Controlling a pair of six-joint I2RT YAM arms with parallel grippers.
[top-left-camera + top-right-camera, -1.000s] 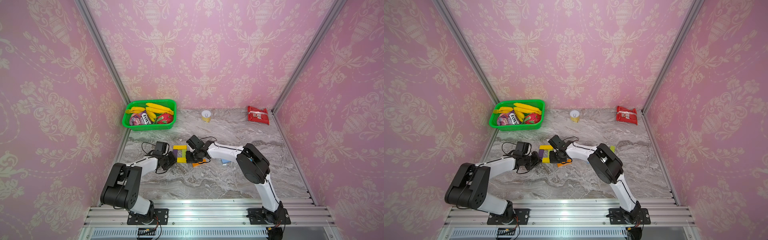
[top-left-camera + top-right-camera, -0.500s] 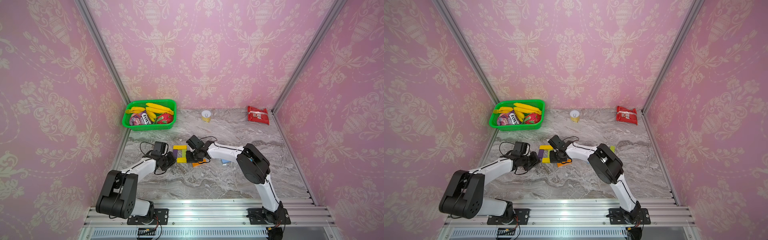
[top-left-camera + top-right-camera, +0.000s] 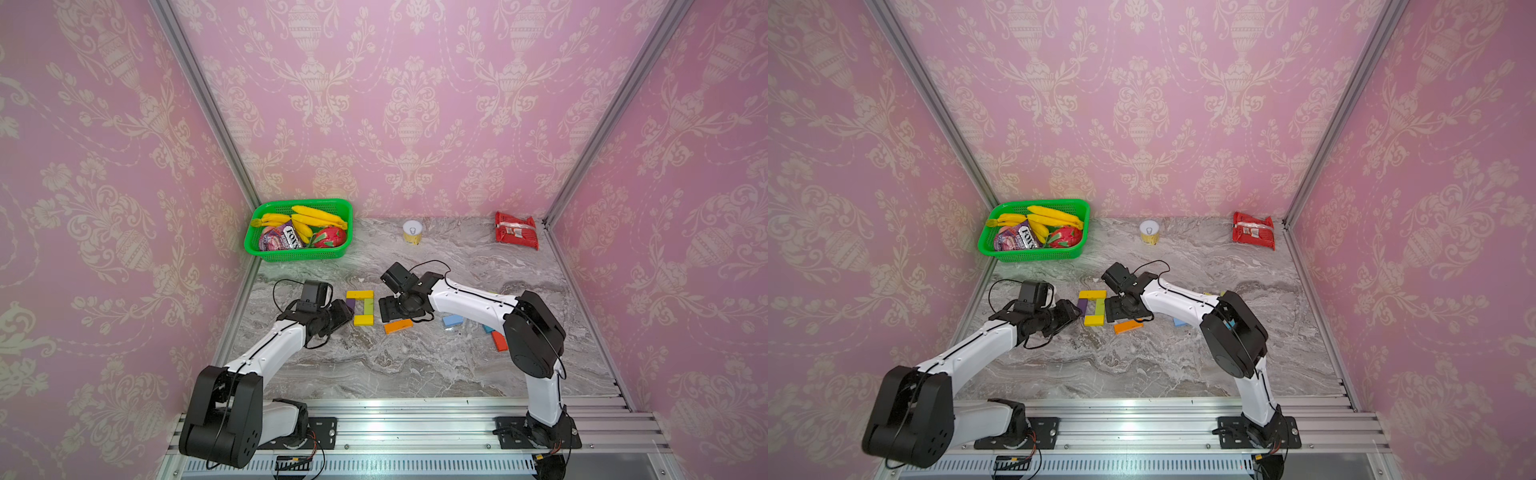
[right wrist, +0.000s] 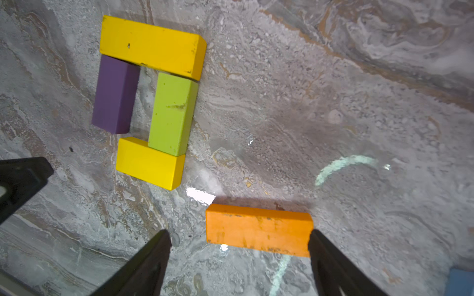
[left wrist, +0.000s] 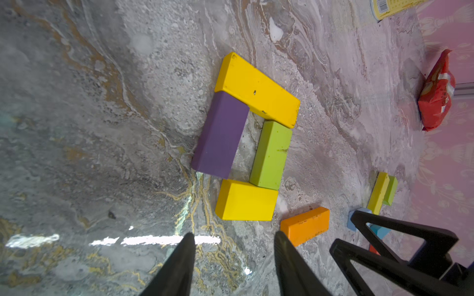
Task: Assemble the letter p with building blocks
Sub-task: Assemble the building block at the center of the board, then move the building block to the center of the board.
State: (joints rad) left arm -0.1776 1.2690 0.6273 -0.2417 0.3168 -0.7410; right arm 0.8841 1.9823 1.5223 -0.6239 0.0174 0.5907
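Both tools have sprung apart since a second ago: my left tool (image 5: 234,235) and right tool (image 4: 239,235) are released, holding nothing. The P's bowl is mid-table (image 3: 415,365). It has the long yellow block (image 5: 257,89) at 12, the purple block (image 5: 220,135) at 9, the lime block (image 5: 270,155) at 3 and the short yellow block (image 5: 246,201) at 6, packed close to close the loop. The orange block (image 3: 398,326) lies flat at 4 o'clock between the right jaws, probably dropped short of the stem spot.
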